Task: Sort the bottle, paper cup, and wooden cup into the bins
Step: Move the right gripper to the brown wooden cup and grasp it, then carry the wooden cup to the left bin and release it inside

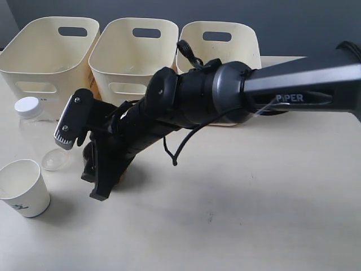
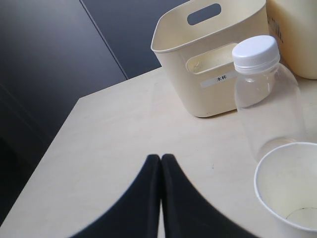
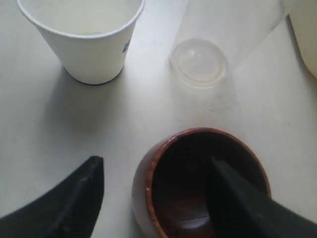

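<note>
3 cream-yellow bins point(image 1: 132, 53) stand in a row at the back of a pale table point(image 1: 254, 203). The right arm point(image 1: 237, 90) reaches across the middle toward the left side of the table. Its gripper point(image 3: 163, 183) has its jaws spread around the wall of the wooden cup point(image 3: 198, 183): 1 finger sits inside the cup's dark hollow, the other outside on the table, apart from the rim. In the exterior view the arm hides most of the cup.

The bottle point(image 1: 36, 132), clear with a white cap, stands upright in front of the leftmost bin, just beside the gripper. The paper cup point(image 1: 23, 187) stands upright at the left edge of the exterior view, close to the bottle.

The left gripper point(image 2: 161, 163) hangs over bare table with its jaws pressed together, holding nothing; bottle and paper cup lie just beyond it to one side.
</note>
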You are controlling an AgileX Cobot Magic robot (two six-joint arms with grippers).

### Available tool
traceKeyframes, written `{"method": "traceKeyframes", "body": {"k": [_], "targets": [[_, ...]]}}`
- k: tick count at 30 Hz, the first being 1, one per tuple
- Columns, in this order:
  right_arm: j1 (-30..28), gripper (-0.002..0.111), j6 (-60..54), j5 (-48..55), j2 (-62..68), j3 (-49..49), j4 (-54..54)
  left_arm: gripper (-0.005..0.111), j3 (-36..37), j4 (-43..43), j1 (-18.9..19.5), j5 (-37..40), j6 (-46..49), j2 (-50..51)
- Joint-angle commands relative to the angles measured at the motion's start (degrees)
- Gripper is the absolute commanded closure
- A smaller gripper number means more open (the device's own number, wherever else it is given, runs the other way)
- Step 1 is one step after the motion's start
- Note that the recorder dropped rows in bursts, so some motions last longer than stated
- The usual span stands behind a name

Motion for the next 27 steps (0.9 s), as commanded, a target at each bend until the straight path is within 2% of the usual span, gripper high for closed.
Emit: {"method": "traceKeyframes", "body": {"k": [1, 4, 6, 10, 18, 22, 27], "targets": [[-0.03, 0.050, 0.06, -1.76, 1.23, -0.28, -0.34, 0.107, 0.09, -0.07, -0.30, -0.33, -0.10, -0.19], [-0.03, 0.057, 0.17, -2.59, 1.92, -0.28, -0.51, 0.107, 0.09, -0.07, -0.30, -0.33, -0.10, -0.19], [-0.03, 0.071, 0.64, -2.73, 2.23, -0.28, -0.62, 0.107, 0.09, -0.07, -0.30, -0.33, -0.10, -0.19], [-0.03, 0.109, 0.64, -2.61, 2.23, -0.28, -1.05, 0.107, 0.09, -0.07, -0.30, -0.33, -0.10, -0.19], [-0.03, 0.108, 0.80, -2.46, -0.17, -2.32, -3.45, 0.107, 0.09, -0.07, -0.30, -0.33, -0.10, -0.19], [-0.02, 0.108, 0.90, -2.35, -4.03, -7.53, -3.45, 0.107, 0.09, -0.07, -0.30, -0.33, -0.10, -0.19], [-0.51, 0.108, 1.12, -3.29, -5.74, -19.35, -3.45, 0.107, 0.09, -0.07, -0.30, -0.33, -0.10, -0.19]]}}
